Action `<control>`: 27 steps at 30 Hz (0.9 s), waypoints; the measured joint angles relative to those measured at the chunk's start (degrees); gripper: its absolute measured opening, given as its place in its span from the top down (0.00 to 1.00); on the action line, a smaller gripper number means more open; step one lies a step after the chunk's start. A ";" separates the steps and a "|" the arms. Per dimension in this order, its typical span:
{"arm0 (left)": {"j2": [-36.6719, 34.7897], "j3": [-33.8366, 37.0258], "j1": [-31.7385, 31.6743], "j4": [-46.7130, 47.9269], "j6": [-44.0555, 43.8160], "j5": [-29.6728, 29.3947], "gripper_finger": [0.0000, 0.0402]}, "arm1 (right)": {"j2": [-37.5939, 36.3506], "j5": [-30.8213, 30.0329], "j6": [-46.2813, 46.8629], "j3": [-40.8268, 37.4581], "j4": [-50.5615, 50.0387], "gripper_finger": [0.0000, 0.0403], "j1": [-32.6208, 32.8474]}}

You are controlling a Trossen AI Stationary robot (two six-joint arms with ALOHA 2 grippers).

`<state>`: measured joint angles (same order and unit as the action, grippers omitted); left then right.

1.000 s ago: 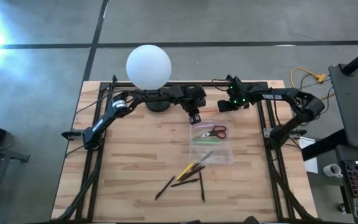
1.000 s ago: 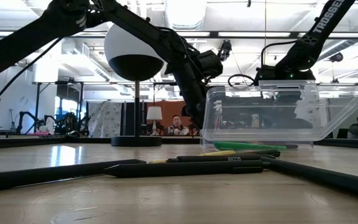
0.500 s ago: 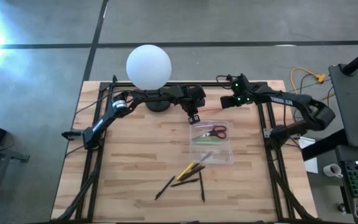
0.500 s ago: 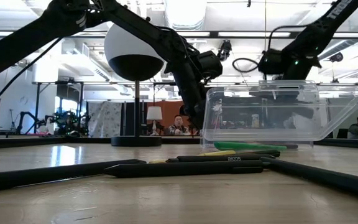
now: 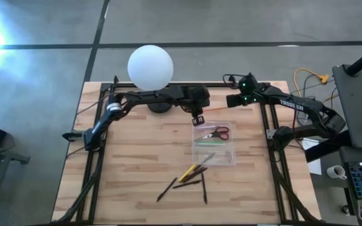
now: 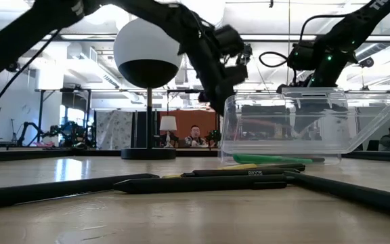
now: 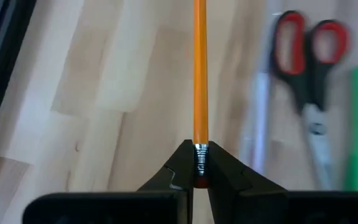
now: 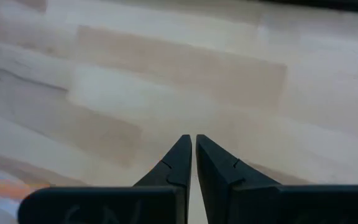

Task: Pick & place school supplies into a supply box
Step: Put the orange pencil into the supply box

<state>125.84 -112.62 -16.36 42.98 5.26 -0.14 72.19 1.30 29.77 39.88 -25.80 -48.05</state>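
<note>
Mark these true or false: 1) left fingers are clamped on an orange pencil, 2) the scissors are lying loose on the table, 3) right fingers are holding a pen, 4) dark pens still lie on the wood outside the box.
1) True: the left gripper has its fingers shut on the orange pencil.
2) False: the scissors lie inside the clear box.
3) False: the right gripper is shut on nothing, over bare wood.
4) True: several dark pens lie on the table in front of the box.
</note>
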 joint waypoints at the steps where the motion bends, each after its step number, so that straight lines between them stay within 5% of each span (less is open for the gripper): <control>1: -0.59 0.22 0.58 0.56 0.00 0.10 0.98 | 0.09 -0.03 -0.15 0.00 -0.74 0.96 0.00; 12: -1.21 2.65 7.21 4.88 -2.45 4.58 0.97 | -1.07 -1.53 -2.45 0.02 -2.57 0.96 0.00; 27: -0.48 7.35 7.71 3.96 -17.85 -0.78 0.97 | -1.49 -1.52 -6.92 0.04 -7.59 0.96 0.02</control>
<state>125.36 -105.27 -8.65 46.94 -12.59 -0.92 70.70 -0.22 22.85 39.92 -33.39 -48.03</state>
